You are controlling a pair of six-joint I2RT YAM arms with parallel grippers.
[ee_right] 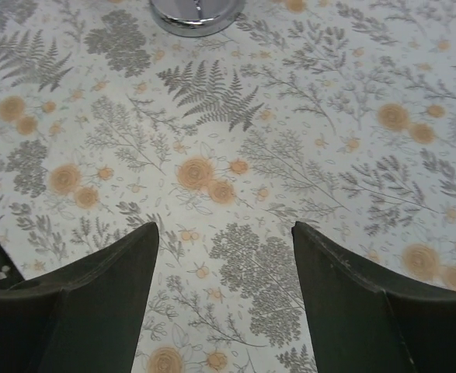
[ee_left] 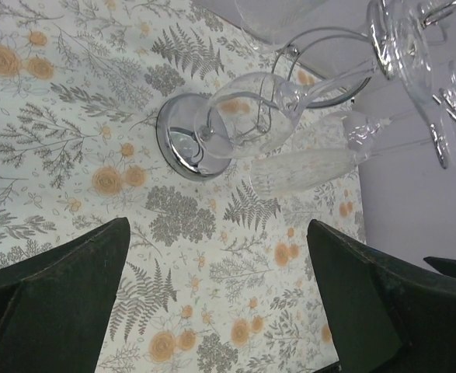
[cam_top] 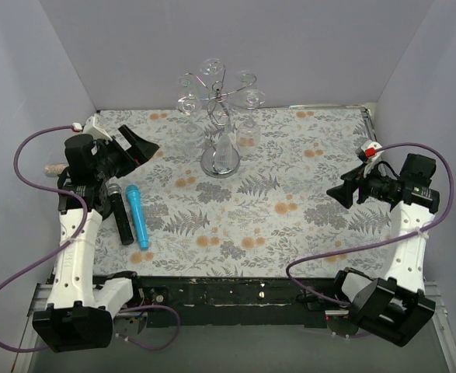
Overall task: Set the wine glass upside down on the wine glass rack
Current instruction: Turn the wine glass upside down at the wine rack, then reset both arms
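Note:
The silver wire wine glass rack (cam_top: 218, 101) stands at the back middle of the table on a round mirrored base (cam_top: 220, 163). Clear wine glasses (cam_top: 248, 132) hang upside down from its curled arms. In the left wrist view the base (ee_left: 182, 141) and hanging glasses (ee_left: 262, 113) lie ahead of my left gripper (ee_left: 218, 225). My left gripper (cam_top: 144, 148) is open and empty, left of the rack. My right gripper (cam_top: 339, 194) is open and empty, well to the right. The right wrist view shows my right gripper (ee_right: 225, 229) over bare cloth, with the base (ee_right: 196, 14) at its top edge.
A blue microphone-shaped object (cam_top: 137, 216) and a black one (cam_top: 120, 211) lie side by side at the left, next to the left arm. A floral cloth (cam_top: 290, 194) covers the table. Grey walls close in the back and both sides.

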